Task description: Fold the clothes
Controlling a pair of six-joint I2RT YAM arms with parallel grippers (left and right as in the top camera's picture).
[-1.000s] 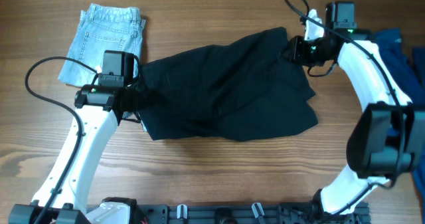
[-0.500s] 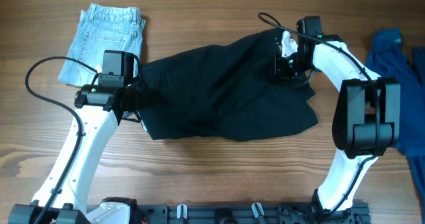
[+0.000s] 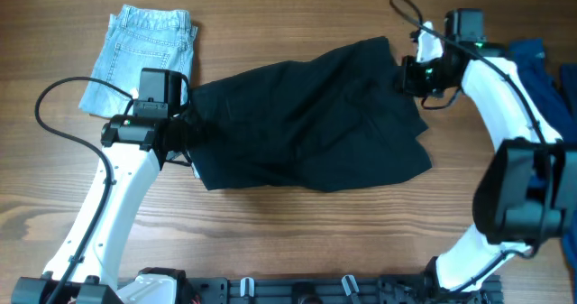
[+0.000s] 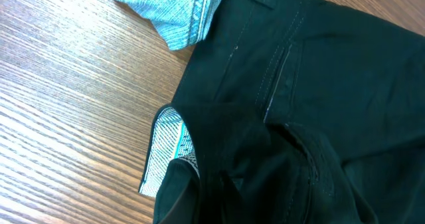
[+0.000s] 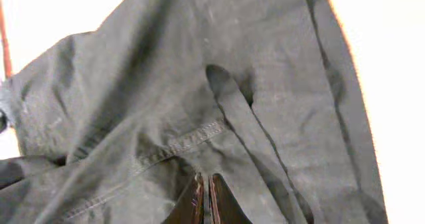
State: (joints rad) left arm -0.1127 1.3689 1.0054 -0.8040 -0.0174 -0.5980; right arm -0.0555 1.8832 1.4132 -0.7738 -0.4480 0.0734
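The step in hand looks like taking hold of the black shorts [image 3: 306, 124] for a first fold. They lie spread and rumpled on the table [image 3: 270, 241], with the pale denim shorts [image 3: 135, 56] against their upper-left corner and a royal-blue garment [image 3: 541, 78] well off their right side. The left gripper [image 3: 180, 133] is closed on the left edge of the black shorts, cloth bunched at it. The right gripper [image 3: 413, 74] is closed tight at their upper-right corner, fingertips together, above the fabric. The next move probably calls for opening both grippers, leaving the shorts on the table.
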